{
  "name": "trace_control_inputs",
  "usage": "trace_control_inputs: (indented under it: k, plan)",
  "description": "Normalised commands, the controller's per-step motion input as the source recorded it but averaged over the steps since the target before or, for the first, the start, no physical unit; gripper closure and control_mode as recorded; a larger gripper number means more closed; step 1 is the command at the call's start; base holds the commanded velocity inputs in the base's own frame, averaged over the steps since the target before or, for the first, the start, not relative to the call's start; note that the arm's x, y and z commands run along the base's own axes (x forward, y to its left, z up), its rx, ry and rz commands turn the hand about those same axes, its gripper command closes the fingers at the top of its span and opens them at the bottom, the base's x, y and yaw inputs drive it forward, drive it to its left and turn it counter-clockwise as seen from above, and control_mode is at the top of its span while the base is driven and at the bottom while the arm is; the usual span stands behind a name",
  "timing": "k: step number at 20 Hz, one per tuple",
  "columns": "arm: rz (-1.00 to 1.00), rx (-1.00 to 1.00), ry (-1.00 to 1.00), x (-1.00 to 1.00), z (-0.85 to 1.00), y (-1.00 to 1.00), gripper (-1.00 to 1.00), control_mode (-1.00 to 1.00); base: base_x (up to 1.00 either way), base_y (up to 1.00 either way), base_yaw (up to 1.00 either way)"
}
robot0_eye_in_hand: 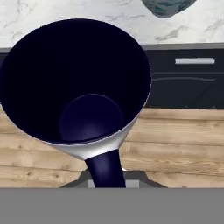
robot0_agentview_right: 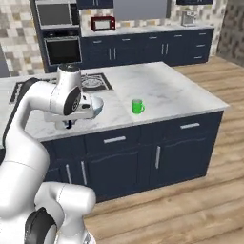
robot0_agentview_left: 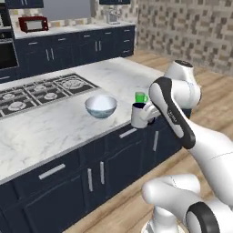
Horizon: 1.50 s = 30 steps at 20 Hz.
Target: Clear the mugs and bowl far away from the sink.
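You see the grey-white mug with navy inside [robot0_agentview_left: 138,115] at the marble counter's [robot0_agentview_left: 54,127] front edge, against the white arm's hand. The pale glassy bowl [robot0_agentview_left: 100,106] sits just left of it; the bright green mug [robot0_agentview_left: 141,97] stands just behind.

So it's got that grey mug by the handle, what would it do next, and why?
Probably carry it inward over the counter before lowering. The gripper is shut on the grey-white mug, which hangs at the counter's edge, partly over the floor, near the bowl.
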Motion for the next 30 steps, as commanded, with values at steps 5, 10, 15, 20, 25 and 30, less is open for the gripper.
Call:
trace_control_inputs:
  k: [5,10,15,20,25,30]
  plan:
    - [0.0,0.0,0.0,0.0,0.0,0.0,1.0,1.0,0.63,0.31,0.56]
    - [0.0,0.0,0.0,0.0,0.0,0.0,1.0,1.0,0.49,0.32,0.43]
    - [0.0,0.0,0.0,0.0,0.0,0.0,1.0,1.0,0.36,0.29,0.43]
    - [0.0,0.0,0.0,0.0,0.0,0.0,1.0,1.0,0.49,0.08,0.27]
    - [0.0,-0.01,0.06,0.28,-0.2,0.0,1.0,-1.0,0.2,0.0,0.06]
    - [-0.01,-0.02,0.14,0.88,-0.55,-0.02,1.0,-1.0,0.0,0.0,0.0]
